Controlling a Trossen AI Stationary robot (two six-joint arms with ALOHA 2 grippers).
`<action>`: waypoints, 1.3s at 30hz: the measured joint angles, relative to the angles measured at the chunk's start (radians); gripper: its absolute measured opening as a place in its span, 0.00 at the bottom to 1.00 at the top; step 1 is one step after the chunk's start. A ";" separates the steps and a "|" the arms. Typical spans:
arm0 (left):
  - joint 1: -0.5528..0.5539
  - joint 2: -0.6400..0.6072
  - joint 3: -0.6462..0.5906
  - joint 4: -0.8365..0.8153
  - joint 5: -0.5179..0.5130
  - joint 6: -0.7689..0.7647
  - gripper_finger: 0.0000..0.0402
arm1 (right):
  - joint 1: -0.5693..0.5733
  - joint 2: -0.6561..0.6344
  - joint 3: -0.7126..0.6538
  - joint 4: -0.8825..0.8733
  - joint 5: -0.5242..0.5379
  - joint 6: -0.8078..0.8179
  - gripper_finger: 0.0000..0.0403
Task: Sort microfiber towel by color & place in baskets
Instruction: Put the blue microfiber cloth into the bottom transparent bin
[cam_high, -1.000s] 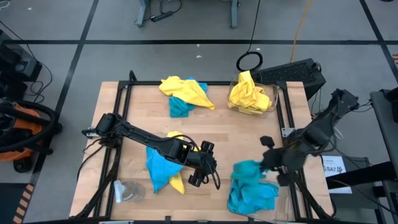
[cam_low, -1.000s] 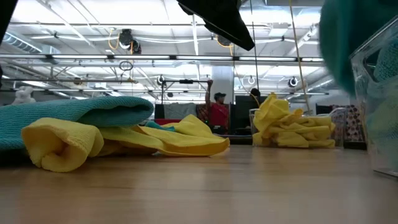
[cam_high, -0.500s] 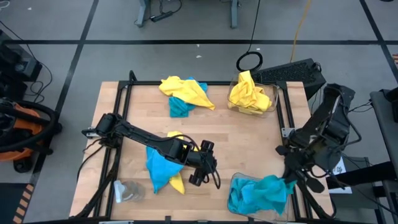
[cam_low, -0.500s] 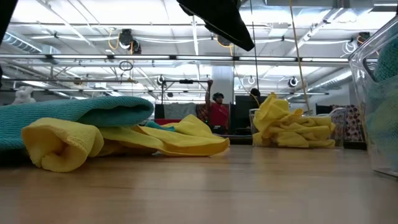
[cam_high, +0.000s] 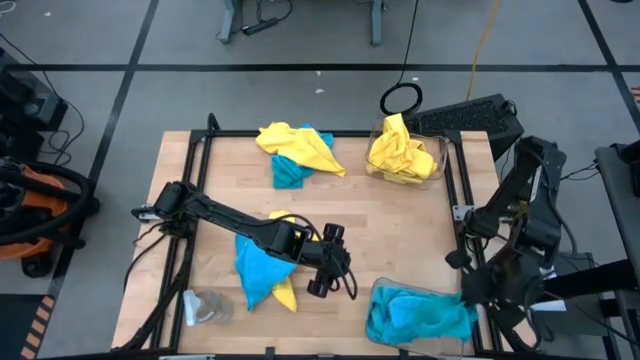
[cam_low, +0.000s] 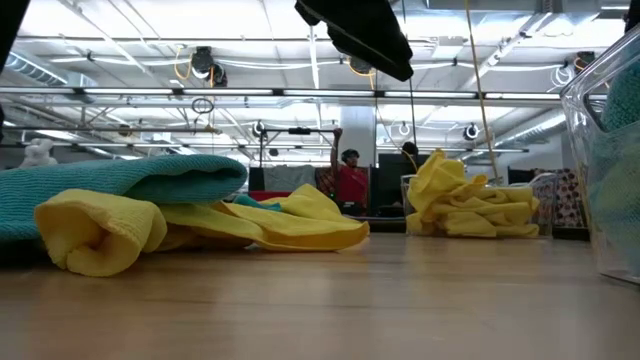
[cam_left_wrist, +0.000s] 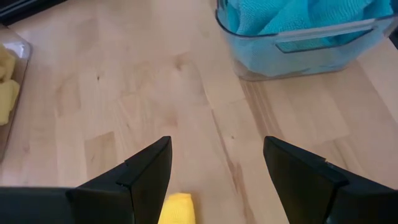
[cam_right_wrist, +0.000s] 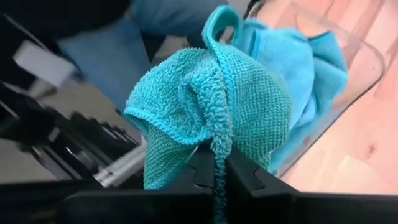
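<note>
A clear bin (cam_high: 385, 322) at the near right holds turquoise towels (cam_high: 420, 315). My right gripper (cam_high: 472, 297) is at that bin's right end, shut on a turquoise towel. A second clear bin (cam_high: 405, 152) at the far right holds yellow towels. My left gripper (cam_high: 328, 272) hangs open above the table's near middle, beside a blue and yellow heap (cam_high: 258, 268). A yellow towel corner (cam_left_wrist: 177, 208) shows between its fingers, untouched. Another yellow and blue heap (cam_high: 295, 150) lies at the far middle. My right gripper (cam_right_wrist: 214, 171) pinches a bunched fold of the turquoise towel (cam_right_wrist: 214, 124) between its two fingers. The cloth bulges over the fingertips in several layers. The towel's other end runs back onto the blue towels in the bin (cam_right_wrist: 311, 62).
A small clear glassy object (cam_high: 205, 306) sits at the near left corner. Bare wood lies between the heaps and the bins (cam_left_wrist: 155, 81). A black keyboard (cam_high: 470, 118) and a ring (cam_high: 400, 98) lie beyond the far right edge. People stand in the room behind (cam_low: 350, 180).
My right gripper has moved from above the table toward the right and near edges, still shut on the turquoise towel. The towel was drawn across the near-right bin and now lies spread lower over it, with its held end at the bin's right rim.
</note>
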 joint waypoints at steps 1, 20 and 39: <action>0.000 0.000 0.000 0.001 -0.003 0.000 0.65 | 0.003 0.012 0.000 -0.006 0.002 -0.008 0.00; 0.043 0.000 0.000 0.046 -0.055 -0.001 0.65 | 0.006 0.394 0.000 0.171 -0.030 -0.204 0.00; 0.052 0.000 0.000 0.047 -0.055 -0.054 0.65 | 0.005 0.710 0.003 0.246 -0.085 -0.324 0.00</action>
